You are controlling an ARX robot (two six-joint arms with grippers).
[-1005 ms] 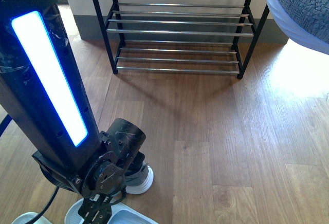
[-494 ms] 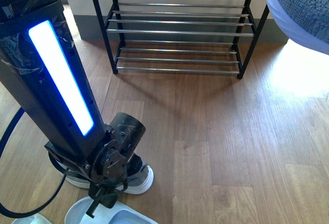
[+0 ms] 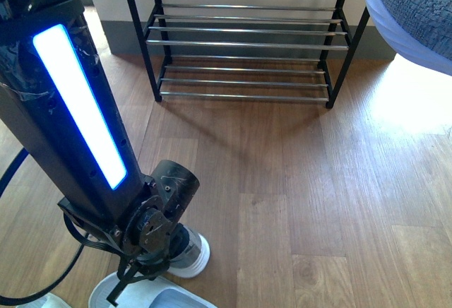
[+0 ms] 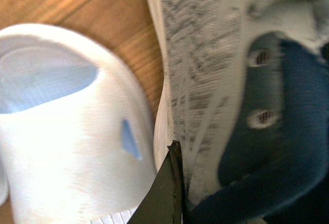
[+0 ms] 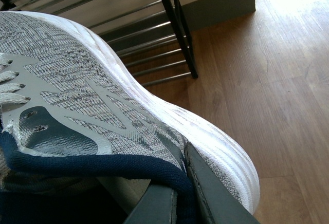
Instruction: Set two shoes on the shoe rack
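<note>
Currently the left gripper appears to straddle the floor sneaker's collar, white slipper just outside its outer finger; its jaws are shut. The right gripper clamps the lifted sneaker's collar. Best: hold firmly, rise straight, clear of the slipper.

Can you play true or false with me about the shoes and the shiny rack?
1. The shoe rack has no shoes on the bars that show. True.
2. Both sneakers sit on the floor. False: the raised shoe is up in the air, gripped by the right claw.
3. A white slipper lies right beside the floor shoe. True.
4. The floor is covered with green carpet. False: it is a wood floor.
5. The robot's light glows red. False: the light strip glows blue-white.
</note>
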